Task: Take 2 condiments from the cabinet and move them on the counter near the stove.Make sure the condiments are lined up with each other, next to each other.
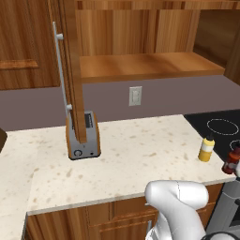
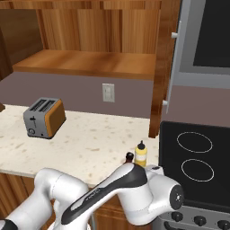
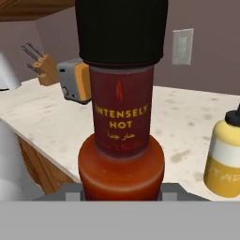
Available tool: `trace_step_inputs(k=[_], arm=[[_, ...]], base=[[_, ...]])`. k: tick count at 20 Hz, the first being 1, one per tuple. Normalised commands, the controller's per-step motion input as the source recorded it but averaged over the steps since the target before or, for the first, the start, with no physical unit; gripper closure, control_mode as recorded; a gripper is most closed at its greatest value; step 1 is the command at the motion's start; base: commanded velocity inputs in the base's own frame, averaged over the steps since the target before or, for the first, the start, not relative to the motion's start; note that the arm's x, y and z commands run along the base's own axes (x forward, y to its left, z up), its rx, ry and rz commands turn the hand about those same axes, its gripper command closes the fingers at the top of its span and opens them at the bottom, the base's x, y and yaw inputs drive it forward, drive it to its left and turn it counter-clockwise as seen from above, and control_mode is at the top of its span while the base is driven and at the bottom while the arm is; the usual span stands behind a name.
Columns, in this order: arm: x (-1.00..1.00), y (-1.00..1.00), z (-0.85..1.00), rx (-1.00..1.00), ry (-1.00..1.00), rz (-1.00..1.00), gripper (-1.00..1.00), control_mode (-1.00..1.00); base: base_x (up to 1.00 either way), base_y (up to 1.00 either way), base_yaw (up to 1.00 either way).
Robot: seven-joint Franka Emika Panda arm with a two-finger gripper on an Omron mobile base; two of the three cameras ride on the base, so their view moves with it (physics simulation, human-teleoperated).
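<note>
Tech 1: Gripping status?
Tech 2: Gripper point(image 3: 121, 194) clamped on red sauce bottle point(image 3: 121, 140), frame center, upright. Yellow squeeze bottle point(image 3: 225, 159) at lower right, just beside it on counter point(image 1: 117, 159), near stove point(image 2: 195, 152).

Arm hides most of red sauce bottle point(image 2: 130, 157); jaws unseen.

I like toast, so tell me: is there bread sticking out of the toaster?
No, the toaster on the counter has nothing in its slots.
</note>
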Motion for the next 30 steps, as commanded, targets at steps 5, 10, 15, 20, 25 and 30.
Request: trace_step_inputs(k=[5,10,15,20,25,30], arm=[[0.17,-0.11,-0.13,0.0,0.0,0.0,1.0,-1.0],[0.18,-0.17,-0.11,0.0,0.0,0.0,1.0,-1.0],[0.14,-0.18,-0.1,0.0,0.0,0.0,1.0,-1.0],[0.12,-0.04,-0.18,0.0,0.0,0.0,1.0,-1.0],[0.1,0.0,-0.17,0.0,0.0,0.0,1.0,-1.0],[0.12,-0.01,-0.13,0.0,0.0,0.0,1.0,-1.0]], base=[[0.0,0.0,0.0],[0.0,0.0,0.0],[0.0,0.0,0.0],[0.0,0.0,0.0],[0.0,0.0,0.0],[0.0,0.0,0.0]])
